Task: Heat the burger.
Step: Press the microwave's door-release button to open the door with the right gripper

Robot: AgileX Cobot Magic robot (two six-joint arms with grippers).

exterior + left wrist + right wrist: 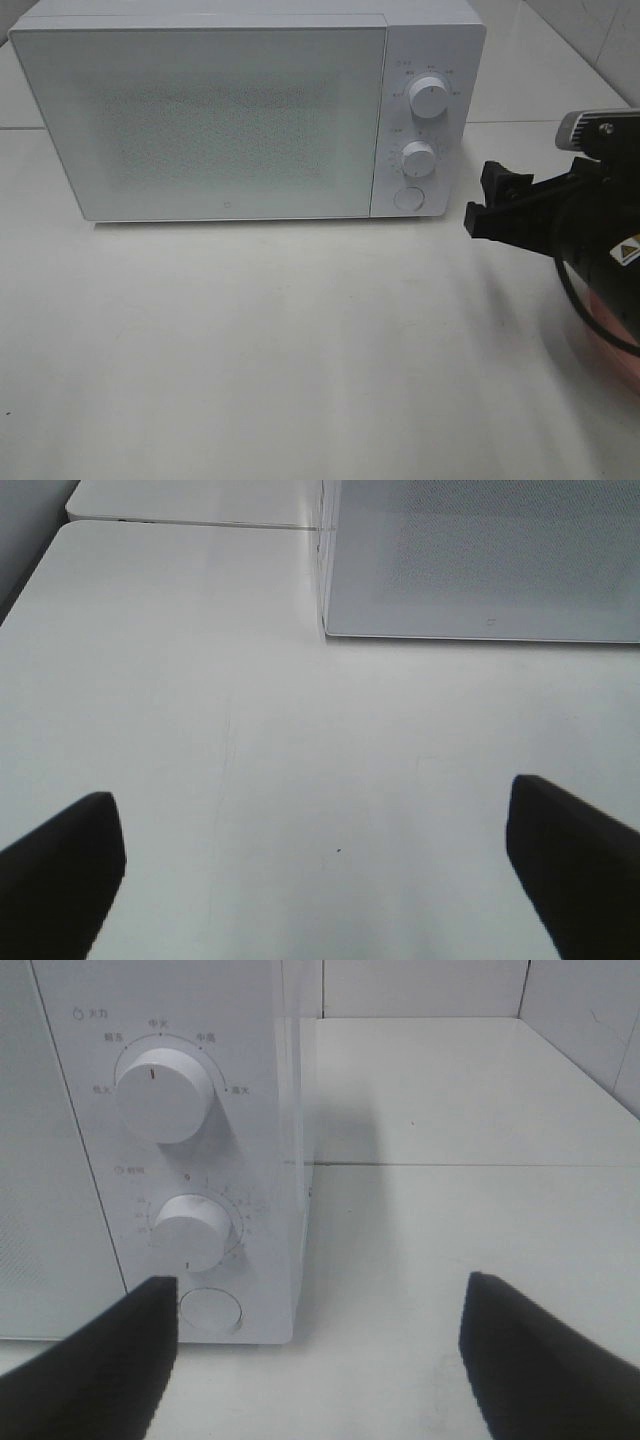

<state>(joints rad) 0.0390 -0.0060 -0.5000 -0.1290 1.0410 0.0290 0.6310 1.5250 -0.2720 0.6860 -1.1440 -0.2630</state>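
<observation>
The white microwave [240,110] stands at the back of the table with its door shut. Its two knobs and round door button [408,198] are on its right panel, and they also show in the right wrist view [210,1311]. My right gripper [492,200] is open and empty, just right of the microwave's front corner. Under the right arm a bit of the pink plate [610,325] shows. The burger is hidden. My left gripper [315,870] is open and empty over bare table, left of the microwave's front corner [325,630]; it is out of the exterior high view.
A seam between two table tops runs behind the microwave [450,1163]. A tiled wall rises at the back right [600,40]. White table top [280,340] stretches in front of the microwave.
</observation>
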